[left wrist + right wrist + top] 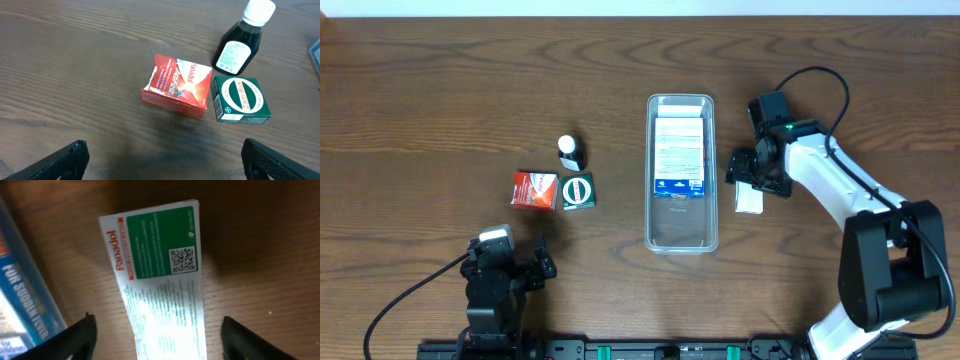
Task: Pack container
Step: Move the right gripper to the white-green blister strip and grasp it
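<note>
The big brown table [420, 90] has the clear container [681, 225] in its middle, long and narrow. A blue and white box [680, 150] already lies flat inside it at the far end. The near end looks bare.

The right gripper [159, 330] is just beside the container's right wall, over a white Panadol box [160, 275] that lies flat on the wood. Its jaws are wide apart, one on each side of the box, and they hold nothing. I think the job now is to pick this box up. To do it well, the arm should go straight down with the box right in the middle. It should squeeze the long sides softly, so the thin card does not crush. It should also mind the container wall close by.

The left gripper [164, 147] waits near the table's front edge, with its jaws wide and empty too. Ahead of it sit a red Panadol box [176, 86] and a green Zam-Buk box [241, 99] just beside it. A small dark bottle [240, 42] with a white cap stands behind them.

From above, the right arm covers most of the white box. The wrist view cuts off the box's near end, and bright glare hides its print. I cannot tell how high the fingers are above the table.
</note>
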Tool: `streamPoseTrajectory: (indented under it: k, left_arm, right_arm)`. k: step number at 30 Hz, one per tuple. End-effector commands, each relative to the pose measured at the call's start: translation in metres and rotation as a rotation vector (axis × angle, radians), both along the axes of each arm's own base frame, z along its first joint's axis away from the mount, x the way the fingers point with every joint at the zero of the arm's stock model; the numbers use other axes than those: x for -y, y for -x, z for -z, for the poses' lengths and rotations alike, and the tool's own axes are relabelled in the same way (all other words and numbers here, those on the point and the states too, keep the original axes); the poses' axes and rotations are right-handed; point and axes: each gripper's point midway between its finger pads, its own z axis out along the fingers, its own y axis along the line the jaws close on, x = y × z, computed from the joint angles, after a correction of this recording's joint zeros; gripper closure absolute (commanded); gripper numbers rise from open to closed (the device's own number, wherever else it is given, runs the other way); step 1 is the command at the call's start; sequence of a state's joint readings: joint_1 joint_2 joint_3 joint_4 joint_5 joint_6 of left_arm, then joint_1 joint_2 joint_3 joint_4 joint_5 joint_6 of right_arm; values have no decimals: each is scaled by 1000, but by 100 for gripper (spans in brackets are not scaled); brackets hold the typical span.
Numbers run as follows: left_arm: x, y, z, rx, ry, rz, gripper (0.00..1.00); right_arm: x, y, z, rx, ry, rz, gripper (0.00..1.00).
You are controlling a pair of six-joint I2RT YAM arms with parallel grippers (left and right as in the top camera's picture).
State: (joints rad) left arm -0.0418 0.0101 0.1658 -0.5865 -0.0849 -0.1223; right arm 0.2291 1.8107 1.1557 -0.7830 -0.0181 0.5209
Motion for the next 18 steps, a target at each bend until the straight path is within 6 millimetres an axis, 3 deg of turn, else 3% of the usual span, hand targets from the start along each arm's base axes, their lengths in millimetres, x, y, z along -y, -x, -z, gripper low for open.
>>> streamPoseTrajectory:
  k: [1, 9, 12, 18]
  left_arm:
    - [-2, 0, 4, -7, -17, 1, 2]
    - [-2, 0, 4, -7, -17, 1, 2]
    - [-2, 0, 4, -7, -17, 1, 2]
    - [-2, 0, 4, -7, -17, 1, 2]
  right_arm:
    - [6, 2, 10, -26, 4, 30, 30]
    - [19, 15, 31, -40, 41, 45, 35]
    - [19, 18, 36, -39, 41, 45, 45]
    - [18, 10, 17, 15, 35, 3, 57]
